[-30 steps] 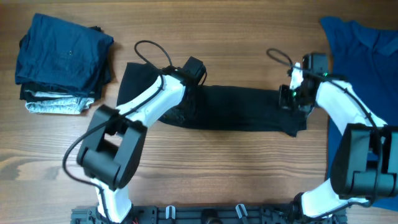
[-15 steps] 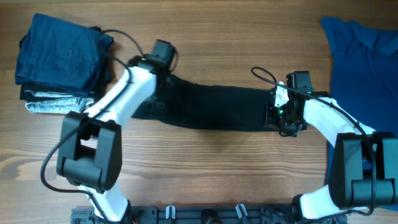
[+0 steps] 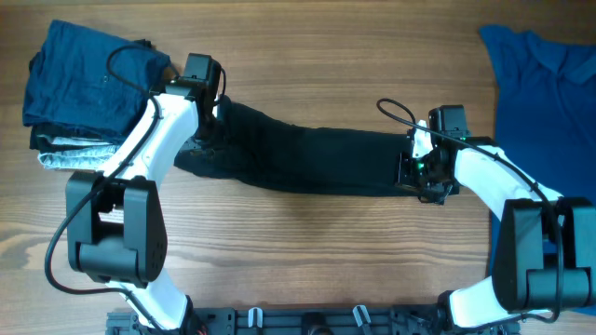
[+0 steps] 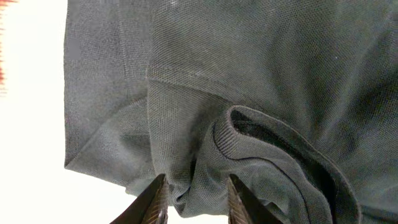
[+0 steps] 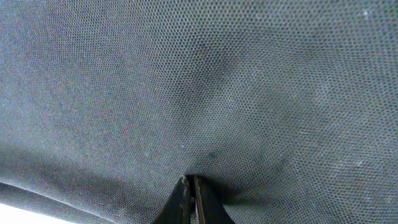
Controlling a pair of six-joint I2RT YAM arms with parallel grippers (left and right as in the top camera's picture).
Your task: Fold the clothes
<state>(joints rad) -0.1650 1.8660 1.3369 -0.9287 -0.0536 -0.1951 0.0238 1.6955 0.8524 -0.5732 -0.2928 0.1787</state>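
The black shirt [image 3: 317, 160] lies stretched in a long band across the middle of the table. My left gripper [image 3: 212, 113] is at the band's upper left end. In the left wrist view its jaws [image 4: 194, 202] stand apart, with a bunched fold of the black shirt [image 4: 249, 93] loose between them, beside the ribbed collar [image 4: 273, 140]. My right gripper [image 3: 417, 173] is at the band's right end. It is shut [image 5: 191, 199] on a pinch of the black shirt [image 5: 205, 81], which fills that view. The bright blue shirt [image 3: 545, 102] lies spread at the far right.
A stack of folded dark blue and grey garments [image 3: 88, 93] sits at the back left, close to my left arm. The right arm's base overlaps the blue shirt. Bare wood [image 3: 317, 251] shows in front of the black shirt.
My left arm has swung left and back toward the folded stack, and its jaws have parted. The right gripper shifted left earlier and now holds still.
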